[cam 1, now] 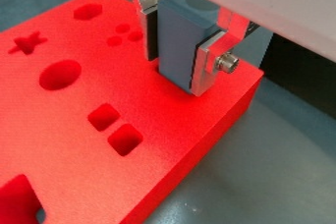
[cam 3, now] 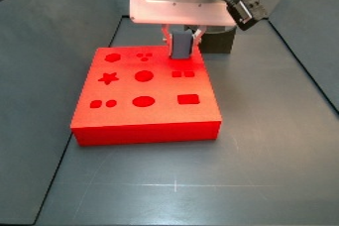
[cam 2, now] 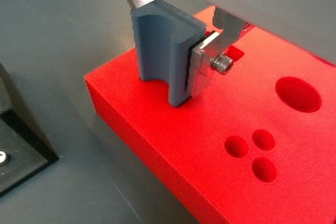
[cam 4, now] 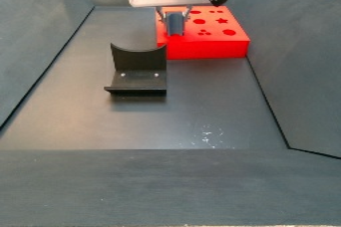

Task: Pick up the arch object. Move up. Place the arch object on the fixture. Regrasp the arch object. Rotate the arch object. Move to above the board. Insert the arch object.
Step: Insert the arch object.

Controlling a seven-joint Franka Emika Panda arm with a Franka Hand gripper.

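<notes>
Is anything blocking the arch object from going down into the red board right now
Nothing visible does. The gripper holds the arch object upright, its lower end at the board near one corner; the fixture stands well aside.

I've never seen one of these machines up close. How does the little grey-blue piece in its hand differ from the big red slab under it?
The arch object is slate blue-grey; the board is bright red. The arch object is small and stands upright, clamped in the hand at the board's corner; the board is large and lies flat on the floor. The board's top has cut-outs, star, circles, oval; the arch object has a rounded groove down one face. Both look matte and solid.
</notes>
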